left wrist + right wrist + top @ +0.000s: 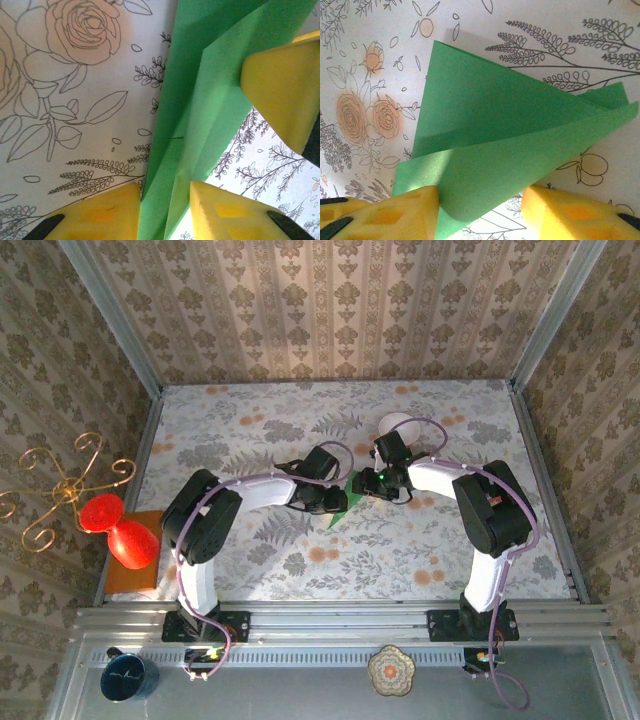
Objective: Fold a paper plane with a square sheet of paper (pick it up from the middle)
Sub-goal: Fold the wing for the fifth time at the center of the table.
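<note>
The bright-green paper [338, 508] lies folded into a pointed, creased shape at the middle of the flowered table, between the two grippers. In the left wrist view the paper [200, 100] runs up between the yellow fingers of my left gripper [165, 210]. The left finger touches it, and a sliver of table shows beside the right one. The yellow finger [280, 90] at the upper right belongs to the other arm. In the right wrist view a raised flap of the paper [510, 130] curls between the fingers of my right gripper [480, 210], with a gap at its right finger. From above, the left gripper [325, 498] and the right gripper [385, 480] face each other.
A white bowl [400, 425] sits just behind the right gripper. At the left edge of the table, an orange board [150, 585] carries a red vase-like object [125, 530], with a gold wire stand [60, 490] beside it. A blue cup [128, 677] and a patterned dish [391, 670] rest on the near ledge.
</note>
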